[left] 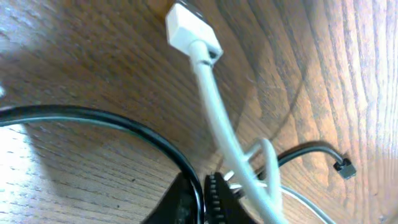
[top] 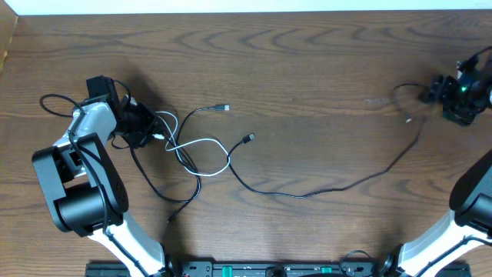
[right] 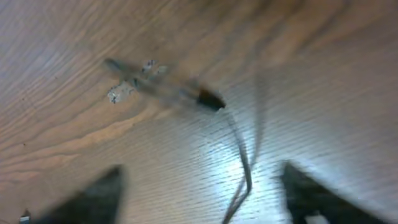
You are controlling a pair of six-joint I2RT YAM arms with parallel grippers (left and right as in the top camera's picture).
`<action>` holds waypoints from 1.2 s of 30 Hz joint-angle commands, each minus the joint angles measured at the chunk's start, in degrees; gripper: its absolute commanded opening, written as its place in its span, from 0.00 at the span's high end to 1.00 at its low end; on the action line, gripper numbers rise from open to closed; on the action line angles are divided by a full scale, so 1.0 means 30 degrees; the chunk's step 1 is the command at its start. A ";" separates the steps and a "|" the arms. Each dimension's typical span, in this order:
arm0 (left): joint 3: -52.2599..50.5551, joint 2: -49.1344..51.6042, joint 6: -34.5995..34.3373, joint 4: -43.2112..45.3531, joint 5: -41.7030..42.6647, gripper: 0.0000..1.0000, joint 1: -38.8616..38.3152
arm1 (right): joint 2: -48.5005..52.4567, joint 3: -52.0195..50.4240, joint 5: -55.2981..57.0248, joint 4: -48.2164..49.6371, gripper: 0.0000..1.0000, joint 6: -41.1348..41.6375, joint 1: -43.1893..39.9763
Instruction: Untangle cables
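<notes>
black cable (top: 307, 195) mostly stretched, white cable (top: 227, 156) loops across it; left gripper (left: 205, 196) pressed together (which cord unclear), right gripper (right: 202, 186) spread.

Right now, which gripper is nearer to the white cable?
Left. The left gripper is right at the tangled loops of the white cable; the right gripper is far off on the opposite side.
</notes>
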 commanded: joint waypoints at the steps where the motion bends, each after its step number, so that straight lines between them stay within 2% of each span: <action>1: -0.0204 -0.0379 0.0772 -0.0044 -0.0510 0.83 0.0022 | 0.0357 0.0087 0.0022 0.0364 0.01 -0.0758 0.0437; 6: 0.0102 -0.0590 0.1348 -0.0488 -0.0430 0.49 0.0022 | 0.0372 0.0087 0.0291 0.0372 0.01 -0.0852 0.0984; 12: 0.0590 -0.3759 0.1960 -0.1836 -0.0452 0.42 -0.0036 | 0.0372 0.0087 -0.1137 -0.0299 0.01 -0.1107 0.2091; 13: 0.0590 -0.4357 0.1953 -0.1872 -0.0444 0.36 -0.0080 | 0.0372 0.0087 -0.1843 -0.0430 0.01 -0.1107 0.2310; 14: 0.0590 -0.5034 0.1843 -0.1894 -0.0452 0.23 -0.0182 | 0.0372 0.0087 -0.2667 -0.0612 0.01 -0.1115 0.2652; 16: 0.0590 -0.6171 0.1603 -0.1938 -0.0452 0.12 -0.0474 | 0.0372 0.0087 -0.3330 -0.0823 0.01 -0.1115 0.3198; 20: 0.0568 -0.7766 0.1071 -0.2696 -0.0481 0.12 -0.1596 | 0.0379 0.0051 -0.3351 -0.1115 0.01 -0.1107 0.4517; 23: 0.0539 -0.7883 -0.0109 -0.4182 -0.1639 0.37 -0.2805 | 0.0379 -0.0175 -0.3344 -0.1180 0.01 -0.1093 0.5741; 24: 0.0437 -0.7817 -0.0801 -0.4765 -0.2419 0.40 -0.3322 | 0.0379 -0.0284 -0.3344 -0.1158 0.01 -0.0998 0.6091; 30: -0.0954 -0.7701 -0.3126 -0.6229 -0.3555 0.40 -0.6258 | 0.0379 -0.1406 -0.3351 -0.0459 0.01 -0.0328 0.8255; 33: -0.1741 -0.7686 -0.4371 -0.6266 -0.3585 0.40 -0.7337 | 0.0379 -0.2215 -0.3359 0.0408 0.01 0.0087 0.9311; 36: -0.2579 -0.7628 -0.6200 -0.6258 -0.4794 0.40 -0.8160 | 0.0379 -0.2958 -0.3359 0.1107 0.01 0.0189 1.0418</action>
